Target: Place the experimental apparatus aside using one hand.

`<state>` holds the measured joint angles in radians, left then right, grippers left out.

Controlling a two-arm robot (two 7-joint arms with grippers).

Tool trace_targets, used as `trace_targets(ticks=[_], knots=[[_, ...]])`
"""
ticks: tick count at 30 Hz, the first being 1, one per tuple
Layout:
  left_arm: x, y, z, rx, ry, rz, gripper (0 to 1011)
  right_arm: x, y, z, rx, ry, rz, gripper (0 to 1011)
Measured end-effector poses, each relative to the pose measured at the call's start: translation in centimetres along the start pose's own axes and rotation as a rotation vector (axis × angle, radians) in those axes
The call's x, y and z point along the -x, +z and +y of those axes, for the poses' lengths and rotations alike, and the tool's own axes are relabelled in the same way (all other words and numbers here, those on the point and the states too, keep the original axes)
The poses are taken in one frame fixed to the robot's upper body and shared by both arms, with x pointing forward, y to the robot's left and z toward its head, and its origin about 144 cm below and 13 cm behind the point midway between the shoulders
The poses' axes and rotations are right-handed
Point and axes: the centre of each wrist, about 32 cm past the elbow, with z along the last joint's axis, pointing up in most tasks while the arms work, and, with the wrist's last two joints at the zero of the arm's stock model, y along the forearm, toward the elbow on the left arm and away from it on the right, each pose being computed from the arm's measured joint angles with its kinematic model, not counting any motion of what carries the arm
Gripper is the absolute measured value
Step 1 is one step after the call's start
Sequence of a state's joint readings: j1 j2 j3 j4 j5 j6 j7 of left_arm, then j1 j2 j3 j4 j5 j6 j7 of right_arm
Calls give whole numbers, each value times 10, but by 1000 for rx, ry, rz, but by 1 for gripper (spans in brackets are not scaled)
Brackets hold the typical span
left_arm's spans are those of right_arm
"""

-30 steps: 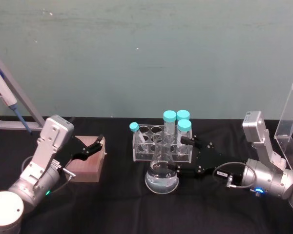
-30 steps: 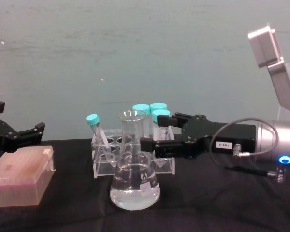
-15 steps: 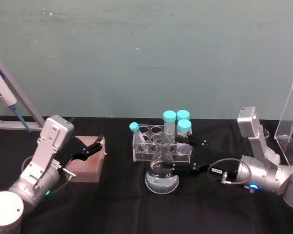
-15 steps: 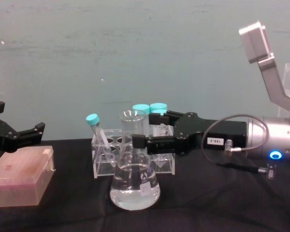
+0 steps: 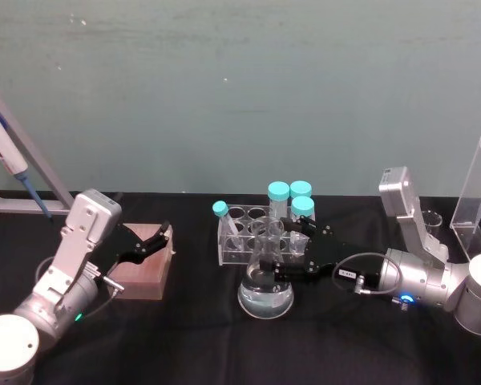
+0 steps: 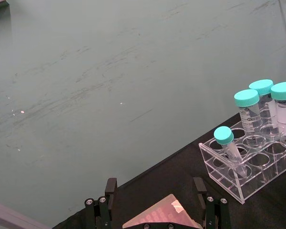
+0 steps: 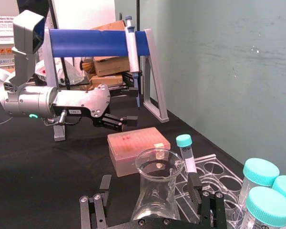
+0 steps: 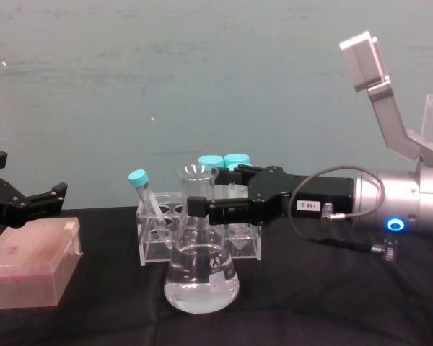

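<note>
The right tool [image 5: 277,257], fingers apart, now straddles the neck of the conical flask [image 5: 265,297] mid-tabletop, having slid in from its right. The tube rack [image 5: 242,242] stands just behind. The left tool [image 5: 159,238], fingers spread, hovers over the pink box [image 5: 143,274].

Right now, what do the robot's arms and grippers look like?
The left gripper and right gripper are black, two-fingered, on silver arms with a boxy silver bracket at each wrist. The right wrist has a looping grey cable, white label and blue-lit ring; the left, a green light.
</note>
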<state>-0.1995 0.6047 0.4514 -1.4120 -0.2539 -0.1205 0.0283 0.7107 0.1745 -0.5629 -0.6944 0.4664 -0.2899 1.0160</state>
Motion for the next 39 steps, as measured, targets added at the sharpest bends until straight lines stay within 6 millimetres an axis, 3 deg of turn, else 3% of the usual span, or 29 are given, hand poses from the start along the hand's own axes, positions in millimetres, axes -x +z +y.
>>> trace_targets(ticks=[39], knots=[[0, 0, 0, 0, 0, 0, 1000, -6, -1, 17, 21, -23, 3, 1003]])
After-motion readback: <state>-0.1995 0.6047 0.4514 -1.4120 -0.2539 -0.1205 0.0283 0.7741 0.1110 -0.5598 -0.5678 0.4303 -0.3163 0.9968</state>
